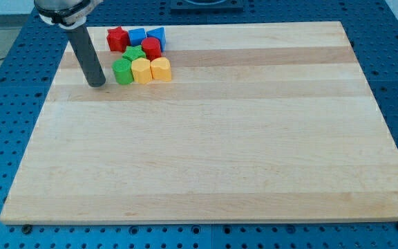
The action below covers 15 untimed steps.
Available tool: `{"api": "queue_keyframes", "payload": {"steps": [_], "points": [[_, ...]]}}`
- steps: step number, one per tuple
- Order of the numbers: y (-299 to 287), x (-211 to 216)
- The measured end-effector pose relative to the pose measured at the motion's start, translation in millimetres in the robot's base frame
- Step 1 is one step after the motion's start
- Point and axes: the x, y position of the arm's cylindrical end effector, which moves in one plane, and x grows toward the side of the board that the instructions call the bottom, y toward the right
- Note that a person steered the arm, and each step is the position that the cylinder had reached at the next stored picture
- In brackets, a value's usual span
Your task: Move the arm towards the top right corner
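Note:
My dark rod comes down from the view's top left, and my tip [97, 83] rests on the wooden board [206, 138] just left of a cluster of blocks. Nearest to it is a green cylinder [122, 71], then a yellow block [141, 70] and a second yellow block [161, 68] in a row to the right. Behind them sit a green star-shaped block [135, 54] and a red block [151, 48]. At the back are a red star-shaped block [117, 39], a blue block [137, 37] and a blue triangular block [157, 34]. The board's top right corner [338, 25] is far from the tip.
The board lies on a blue perforated table [5, 90]. The board's edges are at the left [30, 145], bottom [206, 221] and right [385, 124].

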Motion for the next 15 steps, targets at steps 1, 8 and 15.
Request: {"api": "queue_keyframes", "payload": {"steps": [1, 8, 15], "points": [[12, -2], [167, 79], [439, -73]]}}
